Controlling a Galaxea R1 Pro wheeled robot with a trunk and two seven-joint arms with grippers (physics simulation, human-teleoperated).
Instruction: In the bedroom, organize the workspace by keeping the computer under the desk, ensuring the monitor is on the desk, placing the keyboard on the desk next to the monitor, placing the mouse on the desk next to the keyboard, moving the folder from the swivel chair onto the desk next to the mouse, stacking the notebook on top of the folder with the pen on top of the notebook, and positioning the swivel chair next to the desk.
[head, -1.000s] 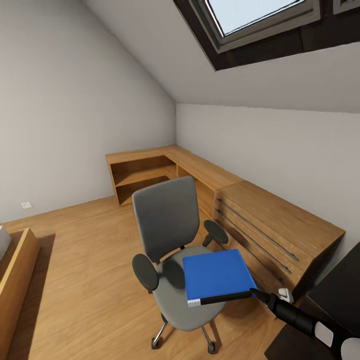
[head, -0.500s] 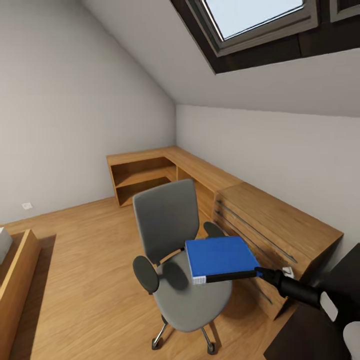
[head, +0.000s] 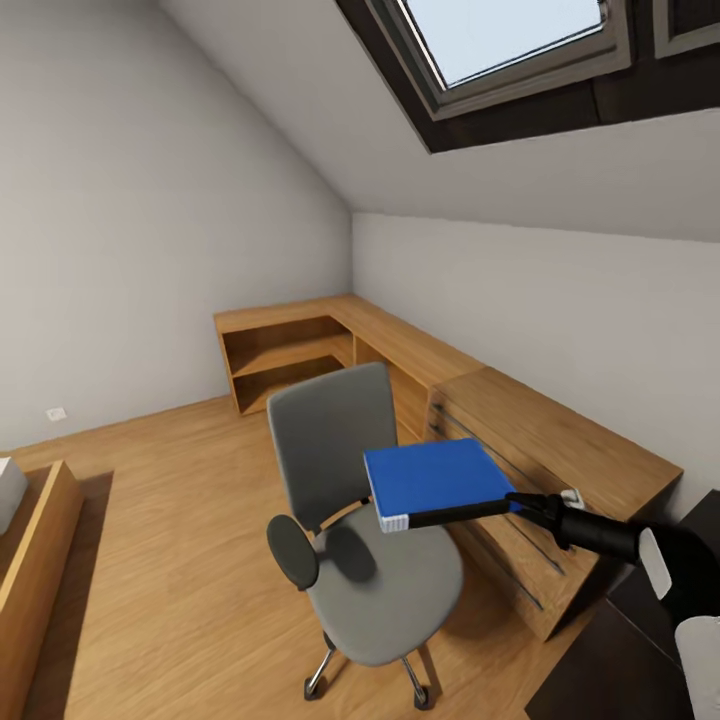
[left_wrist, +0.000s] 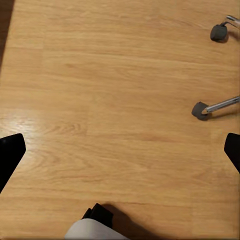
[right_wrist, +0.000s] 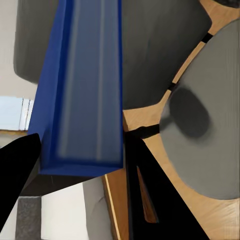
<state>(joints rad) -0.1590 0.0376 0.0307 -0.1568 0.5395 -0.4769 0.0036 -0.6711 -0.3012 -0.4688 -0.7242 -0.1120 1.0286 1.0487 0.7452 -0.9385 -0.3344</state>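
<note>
Folder (head: 432, 478) pinched at its edge by right end effector (head: 516, 502), above swivel chair (head: 365, 545) seat.

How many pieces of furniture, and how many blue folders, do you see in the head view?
Swivel chair: 1
Light-wood drawer chest: 1
Light-wood corner shelf unit: 1
Blue folder, held above the seat by the right pincer: 1
Wooden frame at the left edge: 1
Dark desk at the lower right: 1
Total: 6
</note>
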